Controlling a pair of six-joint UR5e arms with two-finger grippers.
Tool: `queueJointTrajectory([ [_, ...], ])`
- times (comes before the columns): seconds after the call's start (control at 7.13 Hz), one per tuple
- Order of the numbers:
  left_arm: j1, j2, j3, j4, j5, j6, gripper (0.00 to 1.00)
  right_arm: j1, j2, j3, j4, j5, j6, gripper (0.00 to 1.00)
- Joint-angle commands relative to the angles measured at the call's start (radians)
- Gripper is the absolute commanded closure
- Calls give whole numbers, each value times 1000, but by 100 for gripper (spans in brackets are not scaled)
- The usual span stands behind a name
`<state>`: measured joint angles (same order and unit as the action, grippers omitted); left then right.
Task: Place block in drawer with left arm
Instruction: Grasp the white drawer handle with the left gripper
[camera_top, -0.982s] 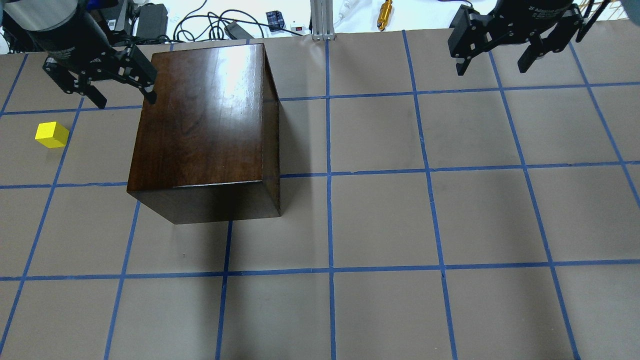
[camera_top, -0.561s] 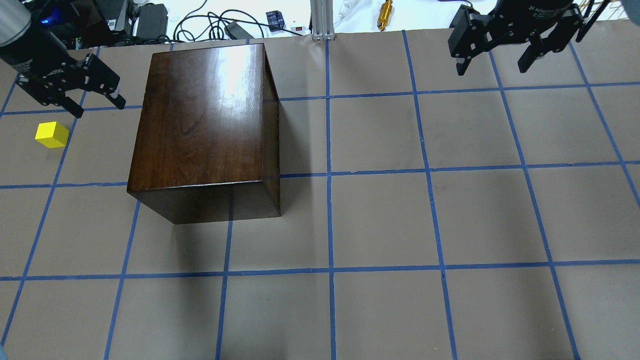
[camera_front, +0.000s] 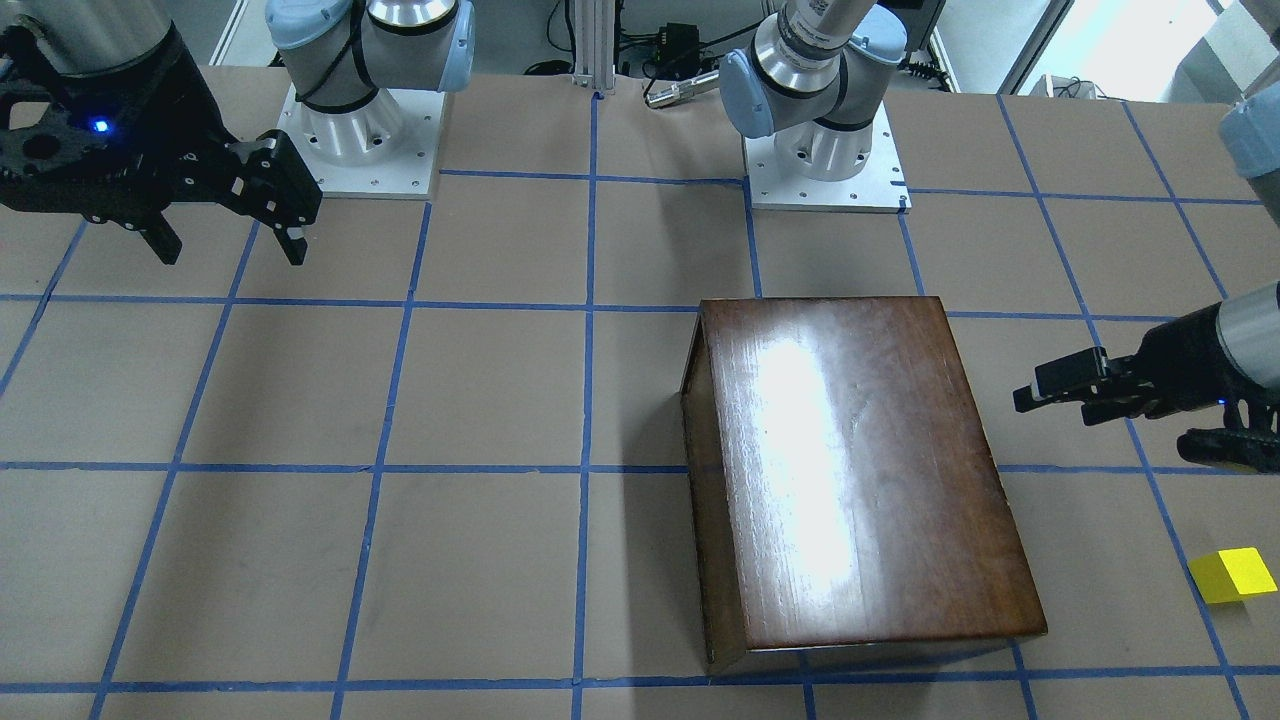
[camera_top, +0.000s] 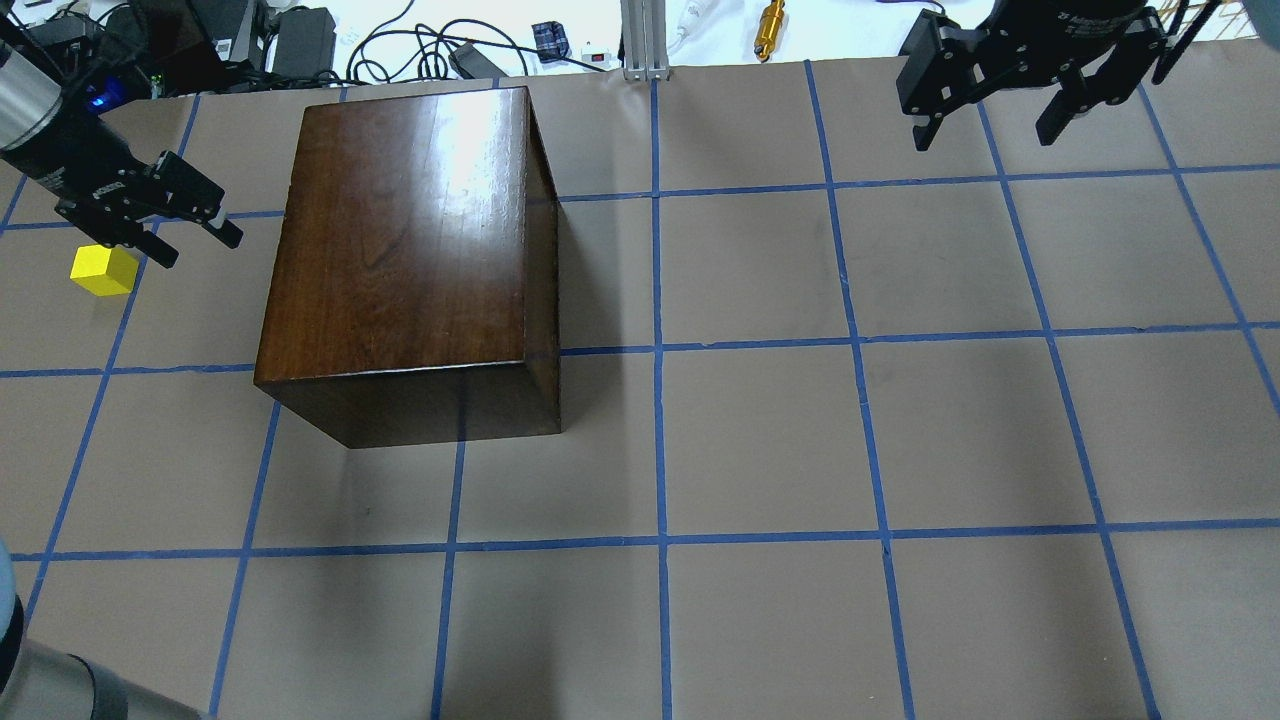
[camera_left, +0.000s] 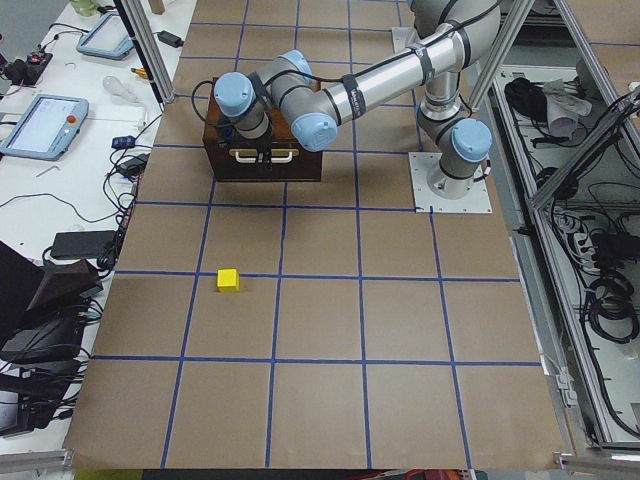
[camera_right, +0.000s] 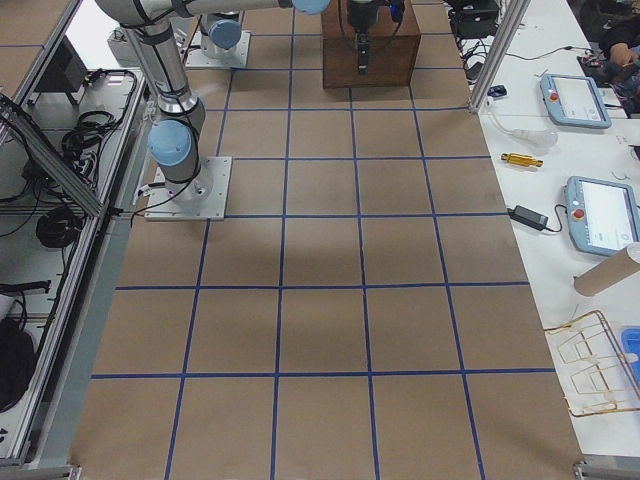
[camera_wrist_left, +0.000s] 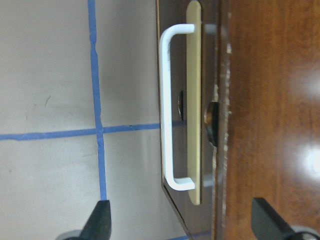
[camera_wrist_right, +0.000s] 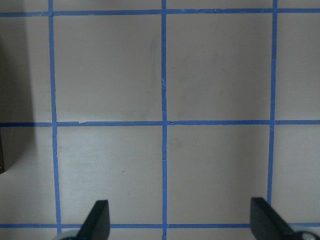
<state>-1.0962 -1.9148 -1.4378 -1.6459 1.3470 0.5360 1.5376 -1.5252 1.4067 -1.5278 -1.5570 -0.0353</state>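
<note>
Brown-papered bench (camera_top: 760, 440), and on it the big glossy box (camera_top: 410, 260), likely heavy enough to sit firm. Its drawer (camera_wrist_left: 209, 55) is shut, and the white pull (camera_wrist_left: 165, 107) is the place to hook. Left hand (camera_top: 200, 250) is spread wide, facing that pull. Right hand (camera_top: 985, 138) is wide too, far off. Yellow block (camera_top: 103, 271) lies on the bench beside the left hand. It's probably light, hard and flat-sided, so pinch opposite faces.
</note>
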Motion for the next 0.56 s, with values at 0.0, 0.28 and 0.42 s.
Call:
queueJointTrajectory([
  [0.0,12,-27,-32,20,-22,47,1,1,0,0,0,0,0,0],
  [0.28,7,-26,-90,105,-52,47,1,1,0,0,0,0,0,0],
  [0.42,9,-20,-133,189,-52,41,1,1,0,0,0,0,0,0],
])
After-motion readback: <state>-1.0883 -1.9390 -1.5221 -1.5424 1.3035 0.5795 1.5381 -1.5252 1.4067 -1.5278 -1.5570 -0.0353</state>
